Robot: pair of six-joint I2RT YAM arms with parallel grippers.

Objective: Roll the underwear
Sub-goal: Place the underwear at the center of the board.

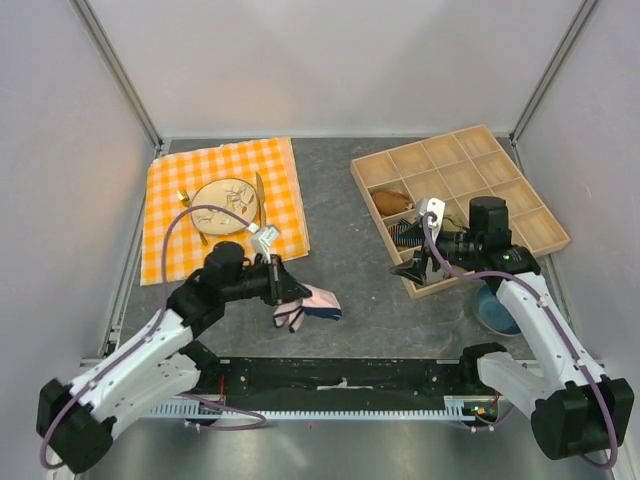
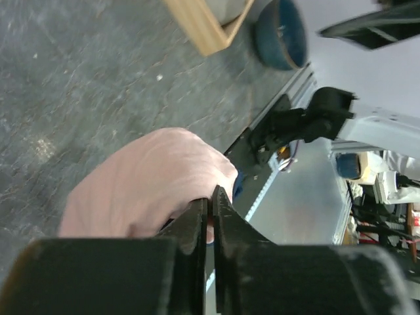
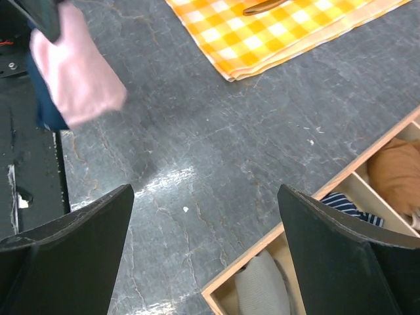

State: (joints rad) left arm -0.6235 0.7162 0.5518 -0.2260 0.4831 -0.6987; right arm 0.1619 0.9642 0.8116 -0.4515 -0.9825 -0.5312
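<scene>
While the left tool (image 1: 291,301) pinches the underwear (image 1: 320,300), the right tool (image 1: 413,264) gapes near the wooden tray (image 1: 475,181).

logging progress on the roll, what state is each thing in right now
underwear: bunched up, pinched at one end
left pincer: shut on the underwear
right pincer: open, holding nothing
wooden tray: some compartments filled, far ones bare

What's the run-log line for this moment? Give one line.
left gripper: shut on underwear | right gripper: open, by tray | underwear: bunched, near table's front edge
</scene>
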